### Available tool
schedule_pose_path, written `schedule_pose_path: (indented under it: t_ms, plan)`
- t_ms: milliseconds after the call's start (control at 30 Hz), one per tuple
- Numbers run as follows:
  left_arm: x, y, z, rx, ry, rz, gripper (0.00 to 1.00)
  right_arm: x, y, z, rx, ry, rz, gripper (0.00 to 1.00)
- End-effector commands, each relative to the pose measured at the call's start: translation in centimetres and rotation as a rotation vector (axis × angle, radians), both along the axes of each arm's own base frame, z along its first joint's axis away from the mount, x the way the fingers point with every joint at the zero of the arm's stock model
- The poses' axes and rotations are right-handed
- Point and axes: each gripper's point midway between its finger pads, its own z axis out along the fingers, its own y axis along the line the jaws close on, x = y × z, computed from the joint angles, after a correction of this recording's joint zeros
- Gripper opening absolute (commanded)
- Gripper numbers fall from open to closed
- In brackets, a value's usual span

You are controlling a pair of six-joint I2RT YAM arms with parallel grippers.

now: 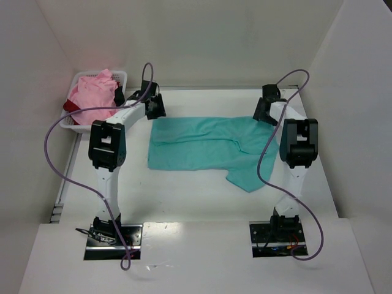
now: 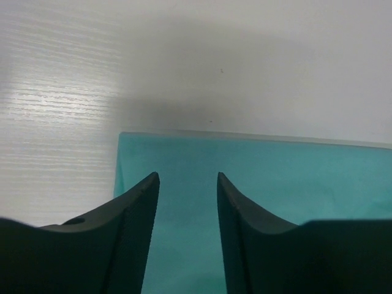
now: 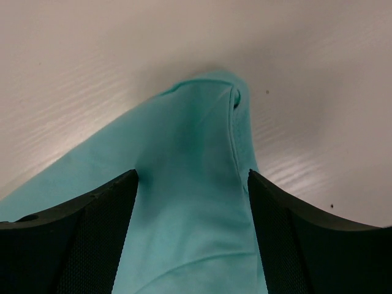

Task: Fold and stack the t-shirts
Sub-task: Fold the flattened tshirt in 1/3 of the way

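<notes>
The white tabletop is carrying the teal-turquoise cloth t-shirt, which is lying folded flat across its middle. The white plastic lattice basket at the far left is holding the crumpled light pink t-shirt and a dark red t-shirt. The left tool is standing partly parted over the teal shirt's far left corner. The right tool is gaping wide over its far right corner. Both are gripping nothing.
</notes>
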Motion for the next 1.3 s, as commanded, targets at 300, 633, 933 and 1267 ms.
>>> schedule_pose_path:
  t_ms: [300,633,933,1267]
  plan:
    - [1.0,0.9,-2.2,0.038,0.048,0.044,0.21,1.7,-4.6,-1.0,-0.049,-0.002,-0.078,0.36]
    - [1.4,2.5,-3.3,0.084,0.088,0.117,0.19,0.2,-6.8,-1.0,-0.007,0.002,-0.120,0.31]
    - [2.7,3.1,-1.4,0.055,0.029,0.124,0.23,1.6,-4.5,1.1,0.073,-0.066,-0.025,0.49]
    - [2.7,0.5,4.8,-0.019,-0.100,0.026,0.35,4.1,-1.2,10.6,0.095,-0.304,0.072,0.59]
